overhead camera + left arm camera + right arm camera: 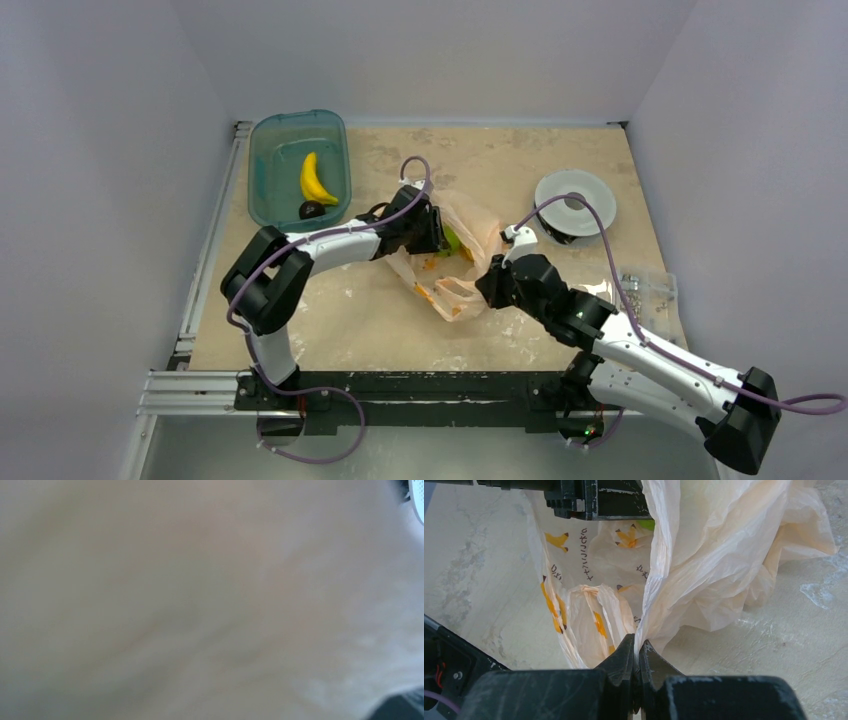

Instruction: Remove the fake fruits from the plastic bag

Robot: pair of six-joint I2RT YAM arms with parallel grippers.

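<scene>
Between the right fingers (621, 660) sits a gathered fold of the plastic bag (704, 555). Both tips are pressed tight together on the film, with no gap showing. From that pinch the peach film rises and spreads away from the tips, crumpled to one side and opening into a hollow on the other. Small yellow banana prints mark its inner wall.

At the far end of that hollow, opposite the right fingers, the left fingers (436, 228) reach into the bag's mouth. Film covers their tips, so I cannot tell whether they are spread or closed. The left wrist camera shows only blurred peach film up against the lens.

Just beside the left fingers, inside the bag, a green fruit (453, 240) shows through the opening. From the right wrist only a sliver of it is visible.

Well away from both pairs of fingers, behind the left arm, stands a teal tub (262, 160). It holds the banana (317, 180), with a dark round fruit (311, 209) just beside its lower end.

The bag lies on the worktop (330, 320) between the two arms. Beyond the right fingers is a white round object (575, 203). A clear packet (650, 290) lies out past the right forearm.
</scene>
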